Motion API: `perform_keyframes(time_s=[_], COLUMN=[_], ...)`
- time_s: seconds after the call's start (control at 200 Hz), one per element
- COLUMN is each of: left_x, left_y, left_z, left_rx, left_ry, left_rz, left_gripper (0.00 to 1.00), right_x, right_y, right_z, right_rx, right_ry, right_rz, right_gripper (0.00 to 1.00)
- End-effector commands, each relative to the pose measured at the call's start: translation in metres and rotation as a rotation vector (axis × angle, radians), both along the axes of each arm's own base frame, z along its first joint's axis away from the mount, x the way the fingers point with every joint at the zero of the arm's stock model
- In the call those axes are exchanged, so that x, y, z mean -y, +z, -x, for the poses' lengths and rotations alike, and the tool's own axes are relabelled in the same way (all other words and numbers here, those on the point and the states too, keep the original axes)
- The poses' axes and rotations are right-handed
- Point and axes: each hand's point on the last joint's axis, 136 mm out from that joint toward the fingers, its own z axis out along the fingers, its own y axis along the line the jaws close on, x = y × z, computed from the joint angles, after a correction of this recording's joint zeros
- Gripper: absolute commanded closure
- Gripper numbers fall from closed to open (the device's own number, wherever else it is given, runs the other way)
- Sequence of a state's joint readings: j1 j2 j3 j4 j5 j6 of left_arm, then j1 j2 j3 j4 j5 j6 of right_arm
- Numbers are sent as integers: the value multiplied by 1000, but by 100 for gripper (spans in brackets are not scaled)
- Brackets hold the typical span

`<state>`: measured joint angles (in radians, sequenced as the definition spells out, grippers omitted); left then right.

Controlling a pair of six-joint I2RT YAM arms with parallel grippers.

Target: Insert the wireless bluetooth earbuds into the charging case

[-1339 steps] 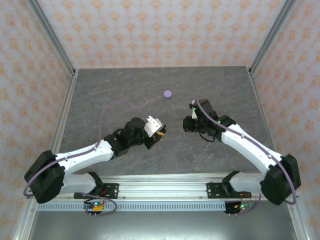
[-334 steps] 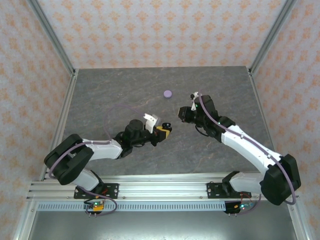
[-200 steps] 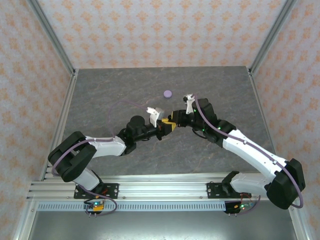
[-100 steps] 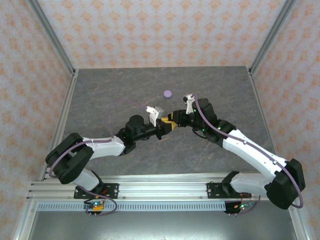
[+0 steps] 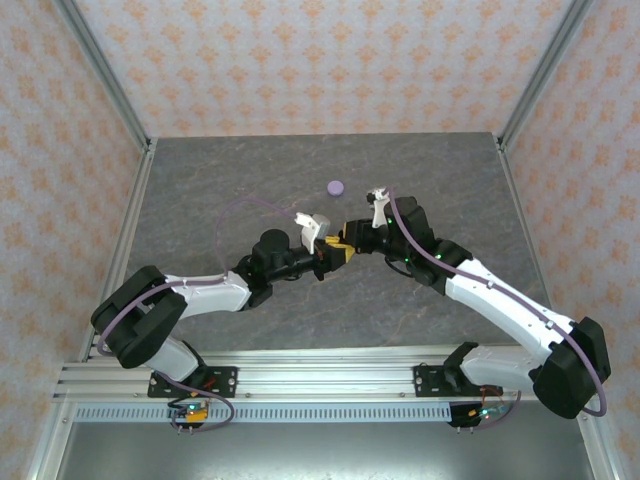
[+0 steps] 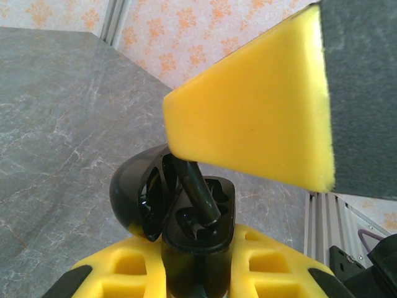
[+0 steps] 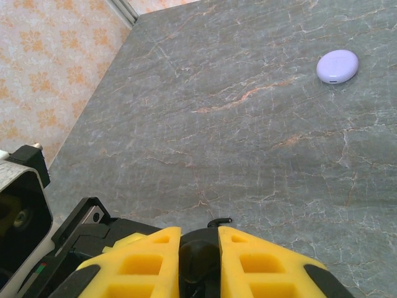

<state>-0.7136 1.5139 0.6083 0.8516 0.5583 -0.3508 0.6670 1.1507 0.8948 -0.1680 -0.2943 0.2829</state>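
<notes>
As case (image 6: 133, 192) gapes, earbud (image 6: 197, 189) slants — lower end inside.

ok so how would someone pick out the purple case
On the grey stone-patterned table, look toward the far edge, near the middle. The lavender case lies there alone, shut; the other case is black, open and held off the table.

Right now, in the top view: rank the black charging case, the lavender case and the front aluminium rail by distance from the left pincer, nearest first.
1. black charging case: gripped in the left pincer itself, lid open, mid-table.
2. lavender case: lying on the table beyond the pincer, toward the back wall.
3. aluminium rail: at the near edge, between the two arm bases.
</notes>
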Motion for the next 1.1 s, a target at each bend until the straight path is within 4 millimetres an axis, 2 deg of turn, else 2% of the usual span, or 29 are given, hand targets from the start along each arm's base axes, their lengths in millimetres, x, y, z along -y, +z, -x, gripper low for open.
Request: perform_keyframes(time_s=[0.0, 0.26, 1.091], left_x=[4, -2, 4], left_y=[22, 22, 32], left_z=[0, -8, 1], left_rx=[42, 28, 46], left_ry=[-8, 47, -19], left_rz=[34, 32, 49], left_gripper=[84, 85, 85], right_x=[1, 6, 9], right_y=[6, 4, -8], right_z=[-2, 2, 3], right_rx=[38, 37, 18], right_ry=[-9, -10, -25], right_rz=[2, 11, 34], right_gripper=[81, 81, 81])
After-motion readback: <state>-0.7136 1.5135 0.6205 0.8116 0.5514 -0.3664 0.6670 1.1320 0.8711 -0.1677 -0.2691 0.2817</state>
